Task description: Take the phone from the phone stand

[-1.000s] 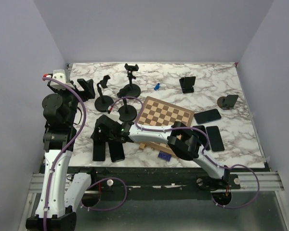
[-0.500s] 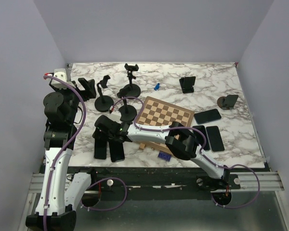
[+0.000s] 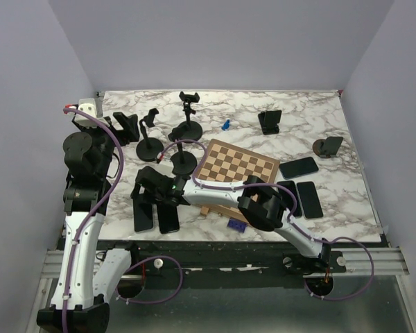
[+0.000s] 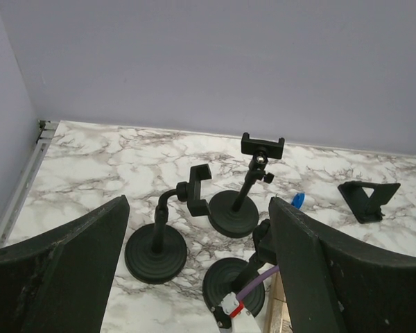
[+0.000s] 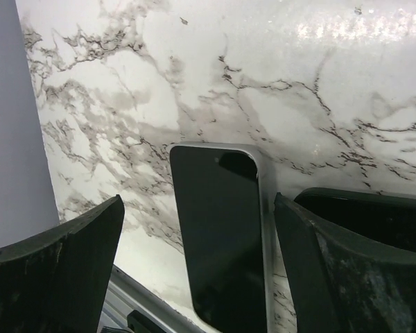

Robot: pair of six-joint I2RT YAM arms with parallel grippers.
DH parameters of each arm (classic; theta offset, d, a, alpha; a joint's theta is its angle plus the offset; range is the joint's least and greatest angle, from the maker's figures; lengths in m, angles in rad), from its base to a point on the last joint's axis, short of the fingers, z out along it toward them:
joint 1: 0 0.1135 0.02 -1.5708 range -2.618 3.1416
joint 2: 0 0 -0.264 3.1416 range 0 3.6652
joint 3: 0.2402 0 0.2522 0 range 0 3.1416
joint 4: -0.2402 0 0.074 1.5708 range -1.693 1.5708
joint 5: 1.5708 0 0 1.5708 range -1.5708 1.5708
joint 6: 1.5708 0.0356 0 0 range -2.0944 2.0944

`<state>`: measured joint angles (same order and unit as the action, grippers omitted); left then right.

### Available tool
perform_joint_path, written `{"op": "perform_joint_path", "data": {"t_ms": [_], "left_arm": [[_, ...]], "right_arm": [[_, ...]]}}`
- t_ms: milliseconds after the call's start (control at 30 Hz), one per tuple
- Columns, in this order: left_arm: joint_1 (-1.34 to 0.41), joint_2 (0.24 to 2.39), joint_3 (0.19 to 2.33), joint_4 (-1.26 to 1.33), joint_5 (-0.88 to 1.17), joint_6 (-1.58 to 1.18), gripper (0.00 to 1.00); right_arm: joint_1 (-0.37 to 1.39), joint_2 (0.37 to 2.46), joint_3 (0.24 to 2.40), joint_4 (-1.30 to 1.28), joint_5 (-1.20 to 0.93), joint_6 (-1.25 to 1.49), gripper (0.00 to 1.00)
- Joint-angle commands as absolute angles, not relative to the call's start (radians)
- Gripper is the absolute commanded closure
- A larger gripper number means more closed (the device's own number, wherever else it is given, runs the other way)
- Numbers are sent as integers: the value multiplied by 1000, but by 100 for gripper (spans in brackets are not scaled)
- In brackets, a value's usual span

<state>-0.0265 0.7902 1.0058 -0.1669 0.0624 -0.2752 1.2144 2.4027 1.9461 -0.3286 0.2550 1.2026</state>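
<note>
Well apart, right jaws above phone (image 5: 220, 236)

soft, even light is falling from above in all three views, and nothing is looking dim. the marble table (image 3: 319, 118) is giving off a pale sheen, and speckled glare is sitting along its top edge in the right wrist view. the phone (image 5: 222, 229) is carrying a faint reflection near its upper end. the stands (image 4: 156, 250) are casting short, soft shadows. the left fingers (image 4: 55, 277) and right fingers (image 5: 55, 270) are looming dark and slightly blurred close to the lens.
</note>
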Motion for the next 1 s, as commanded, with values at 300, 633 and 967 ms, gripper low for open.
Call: {"op": "perform_joint_path", "data": {"t_ms": [300, 633, 967], "left_arm": [[-29, 802, 1009, -167, 89, -285, 11], [-31, 808, 1002, -146, 147, -287, 11], [-122, 816, 988, -72, 339, -272, 11]], "right_arm": [[1224, 2390, 1961, -329, 292, 1111, 0], [1261, 2072, 1610, 55, 378, 873, 0], [1261, 1652, 1080, 382, 645, 699, 0]]}}
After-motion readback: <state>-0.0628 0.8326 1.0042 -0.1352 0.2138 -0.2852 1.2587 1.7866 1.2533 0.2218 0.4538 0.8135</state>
